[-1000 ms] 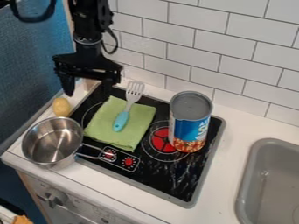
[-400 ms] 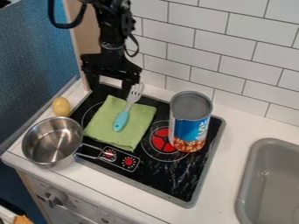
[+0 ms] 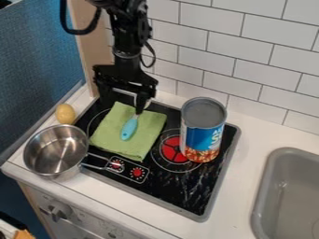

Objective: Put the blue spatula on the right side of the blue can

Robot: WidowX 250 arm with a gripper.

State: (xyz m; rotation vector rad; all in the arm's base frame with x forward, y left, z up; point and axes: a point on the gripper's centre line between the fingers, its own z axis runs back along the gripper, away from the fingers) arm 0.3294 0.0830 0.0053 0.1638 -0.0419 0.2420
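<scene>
Toward the upper left of the frame, the black gripper hangs over the back of the black stove, its fingers spread wide. The one nearer the can covers part of the spatula's pale head. The blue spatula lies on a green cloth left of the frame's centre, its handle pointing down the frame. Right of the centre, the blue can stands upright on the stove, to the right of the cloth and apart from it. A steel pot sits at the left, its handle reaching over the stove's edge. Just above the pot is a yellow potato. At the lower right, a grey sink is set into the white counter; tiles line the wall behind.
</scene>
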